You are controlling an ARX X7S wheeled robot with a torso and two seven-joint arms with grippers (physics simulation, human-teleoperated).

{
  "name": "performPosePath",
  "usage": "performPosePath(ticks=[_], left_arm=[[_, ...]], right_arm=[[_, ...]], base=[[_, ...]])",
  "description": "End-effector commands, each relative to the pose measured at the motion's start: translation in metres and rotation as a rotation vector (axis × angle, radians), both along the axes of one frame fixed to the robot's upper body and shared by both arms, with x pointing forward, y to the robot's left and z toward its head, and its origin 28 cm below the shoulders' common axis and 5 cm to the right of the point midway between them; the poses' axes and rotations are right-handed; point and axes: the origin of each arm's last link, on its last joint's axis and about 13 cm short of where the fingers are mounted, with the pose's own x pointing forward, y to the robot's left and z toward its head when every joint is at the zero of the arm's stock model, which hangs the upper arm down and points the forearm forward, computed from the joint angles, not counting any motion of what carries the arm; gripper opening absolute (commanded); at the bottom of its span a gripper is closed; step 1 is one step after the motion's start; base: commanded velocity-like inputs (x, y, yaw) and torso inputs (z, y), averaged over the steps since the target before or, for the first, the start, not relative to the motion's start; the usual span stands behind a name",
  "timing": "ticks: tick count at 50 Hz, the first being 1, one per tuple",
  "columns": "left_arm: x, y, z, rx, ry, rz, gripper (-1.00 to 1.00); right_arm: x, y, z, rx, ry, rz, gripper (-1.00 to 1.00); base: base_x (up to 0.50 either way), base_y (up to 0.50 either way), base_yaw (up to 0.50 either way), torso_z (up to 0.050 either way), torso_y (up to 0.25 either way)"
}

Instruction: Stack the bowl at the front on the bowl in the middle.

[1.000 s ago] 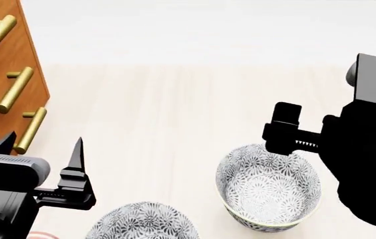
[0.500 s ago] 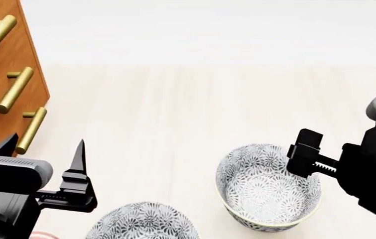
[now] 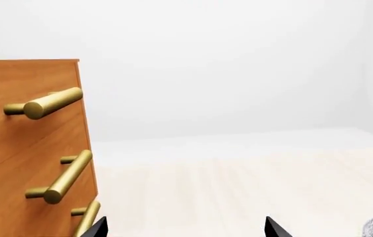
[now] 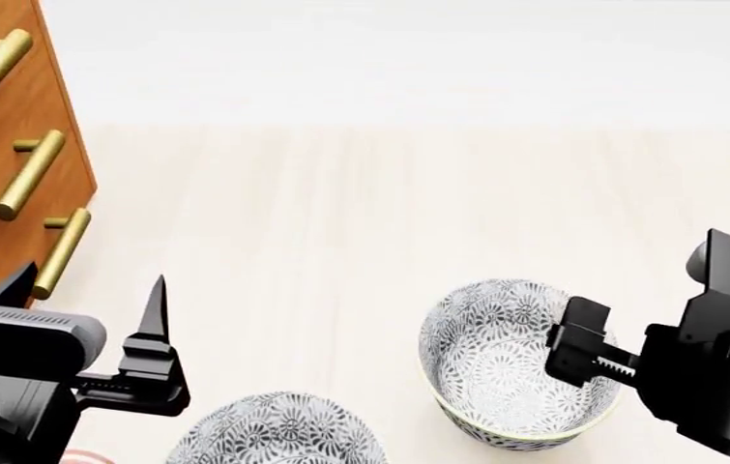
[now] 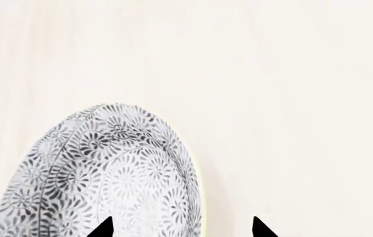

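1. Bowl A (image 4: 519,362): round, deep, white with grey floral/mandala print inside and out, pale yellowish rim. Upright on the light wood tabletop, empty, fully in frame in head view, right of centre. Right wrist view shows the same bowl (image 5: 107,177) from above, partly cut off by the frame edge.
2. Bowl B (image 4: 275,430): same pattern, at the bottom edge of head view, left of bowl A, only its upper part visible. Apart from bowl A, not touching.

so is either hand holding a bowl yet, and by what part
No. Both hands are open and empty; the right hand straddles the rim of the patterned bowl without closing.
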Motion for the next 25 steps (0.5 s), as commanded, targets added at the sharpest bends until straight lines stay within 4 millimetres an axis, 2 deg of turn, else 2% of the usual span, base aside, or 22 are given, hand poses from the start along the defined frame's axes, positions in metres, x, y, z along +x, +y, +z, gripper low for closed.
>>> performPosePath(ticks=[1,25], left_arm=[[0.000,0.000,-0.001,0.002,0.003,0.001,1.00],[0.001,0.000,-0.002,0.006,0.007,0.000,1.00]], right_arm=[[0.003,-0.001,-0.015,0.003,0.038,0.005,1.00],[0.009,-0.001,-0.042,0.012,0.113,0.028,1.00]], base=[[0.00,0.00,0.00,0.000,0.000],[0.00,0.00,0.00,0.000,0.000]])
